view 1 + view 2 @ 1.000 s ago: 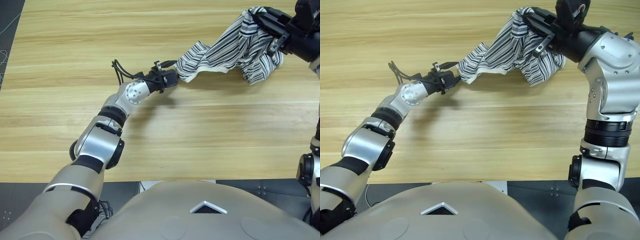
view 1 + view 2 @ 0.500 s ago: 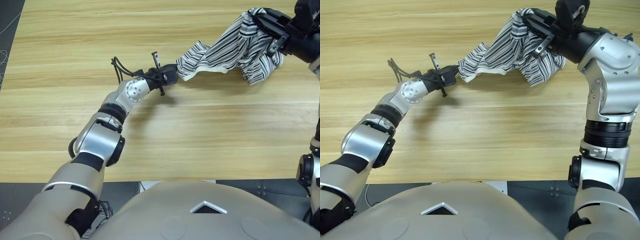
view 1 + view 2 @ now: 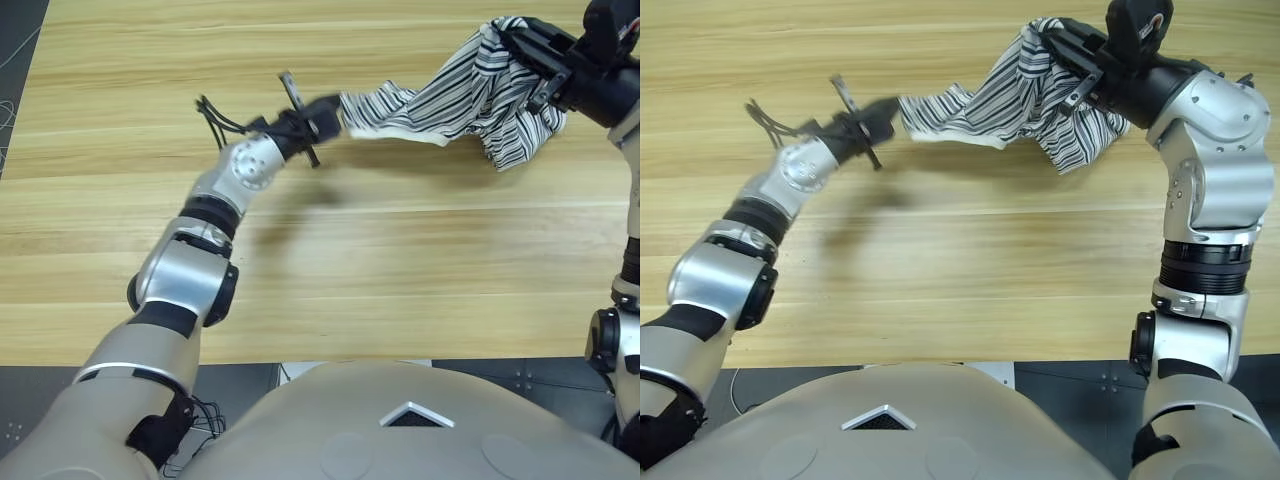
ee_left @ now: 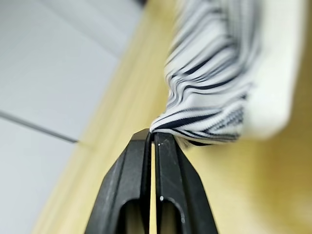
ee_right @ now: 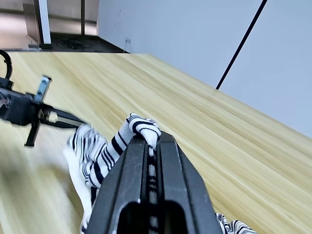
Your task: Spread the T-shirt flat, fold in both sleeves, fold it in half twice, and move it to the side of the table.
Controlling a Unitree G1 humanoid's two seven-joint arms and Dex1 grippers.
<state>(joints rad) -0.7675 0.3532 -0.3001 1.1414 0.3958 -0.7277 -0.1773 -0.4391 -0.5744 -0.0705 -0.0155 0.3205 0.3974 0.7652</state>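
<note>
With left gripper [image 4: 152,137] and right gripper [image 5: 152,140] both clamped on shirt [image 3: 450,95]: handles limp, light; judged best pinched at edges

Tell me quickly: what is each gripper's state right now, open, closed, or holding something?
Left gripper: closed, pinching one end of the striped T-shirt.
Right gripper: closed, holding the same shirt's other end.

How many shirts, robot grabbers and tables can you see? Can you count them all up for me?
T-shirt, black and white stripes: 1
Grippers: 2, the left gripper and the right gripper, each shut on the T-shirt
Wooden table: 1
Total: 4
</note>
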